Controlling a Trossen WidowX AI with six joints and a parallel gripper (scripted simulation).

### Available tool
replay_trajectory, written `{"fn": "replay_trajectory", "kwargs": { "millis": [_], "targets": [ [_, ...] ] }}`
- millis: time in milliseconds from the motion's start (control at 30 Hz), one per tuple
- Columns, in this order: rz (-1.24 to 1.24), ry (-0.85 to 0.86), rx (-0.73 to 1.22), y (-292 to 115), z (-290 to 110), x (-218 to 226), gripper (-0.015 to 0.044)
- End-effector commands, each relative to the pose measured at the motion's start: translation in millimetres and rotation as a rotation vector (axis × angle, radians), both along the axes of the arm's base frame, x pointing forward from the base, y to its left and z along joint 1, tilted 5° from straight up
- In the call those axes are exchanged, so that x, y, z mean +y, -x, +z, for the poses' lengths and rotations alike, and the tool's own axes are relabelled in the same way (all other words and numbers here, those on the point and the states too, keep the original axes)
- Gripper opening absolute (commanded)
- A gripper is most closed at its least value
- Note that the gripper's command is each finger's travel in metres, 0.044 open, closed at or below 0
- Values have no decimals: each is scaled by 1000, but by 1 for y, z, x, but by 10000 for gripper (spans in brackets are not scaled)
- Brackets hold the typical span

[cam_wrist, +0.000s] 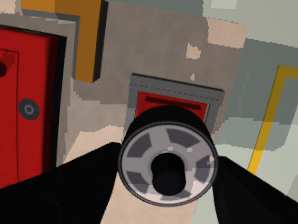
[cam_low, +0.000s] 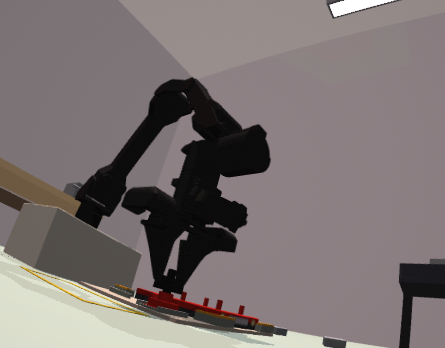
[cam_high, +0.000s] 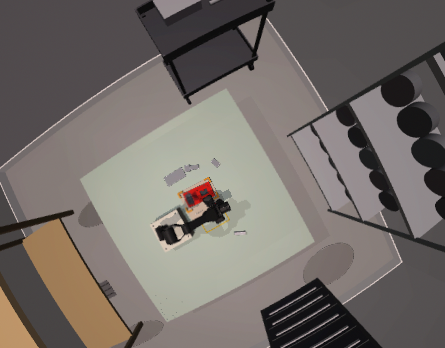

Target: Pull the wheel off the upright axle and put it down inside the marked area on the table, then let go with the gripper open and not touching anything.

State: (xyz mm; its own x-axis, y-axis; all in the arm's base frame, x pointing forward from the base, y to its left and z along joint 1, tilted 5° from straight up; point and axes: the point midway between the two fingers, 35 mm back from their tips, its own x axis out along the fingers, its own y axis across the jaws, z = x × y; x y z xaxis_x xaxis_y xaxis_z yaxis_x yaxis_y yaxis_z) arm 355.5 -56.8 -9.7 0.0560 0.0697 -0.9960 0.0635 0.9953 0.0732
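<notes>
The wheel [cam_wrist: 168, 163] [cam_low: 169, 283] is black-rimmed with a grey spoked face and a dark hub. It sits on the upright axle over a small red mount [cam_wrist: 174, 104], beside the red board [cam_high: 199, 191] [cam_low: 200, 309] [cam_wrist: 27, 96]. My gripper [cam_wrist: 166, 159] [cam_low: 171, 279] [cam_high: 221, 206] points straight down with a finger on each side of the wheel, and is shut on its rim. The axle is hidden under the wheel. The marked area is a yellow outline [cam_wrist: 265, 132] [cam_high: 214, 230] [cam_low: 65, 290] on the table to the right of the wheel in the wrist view.
An orange corner bracket [cam_wrist: 85, 36] lies beside the red board. Small grey parts [cam_high: 174, 176] [cam_high: 240, 232] lie on the pale mat [cam_high: 270, 200]. The arm stands on a light base block [cam_low: 65, 240]. A black cart [cam_high: 210, 35], a rack [cam_high: 390, 150] and a wooden table [cam_high: 65, 280] surround the mat.
</notes>
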Motion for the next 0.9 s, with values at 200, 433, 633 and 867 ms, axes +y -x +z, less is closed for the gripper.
{"fn": "replay_trajectory", "kwargs": {
  "millis": [200, 433, 633, 867],
  "targets": [
    [0, 1, -2, 0, 4, 0, 0],
    [0, 1, -3, 0, 7, -1, 0],
    [-1, 2, -3, 0, 9, -1, 0],
    [-1, 2, -4, 0, 11, -1, 0]
  ]
}}
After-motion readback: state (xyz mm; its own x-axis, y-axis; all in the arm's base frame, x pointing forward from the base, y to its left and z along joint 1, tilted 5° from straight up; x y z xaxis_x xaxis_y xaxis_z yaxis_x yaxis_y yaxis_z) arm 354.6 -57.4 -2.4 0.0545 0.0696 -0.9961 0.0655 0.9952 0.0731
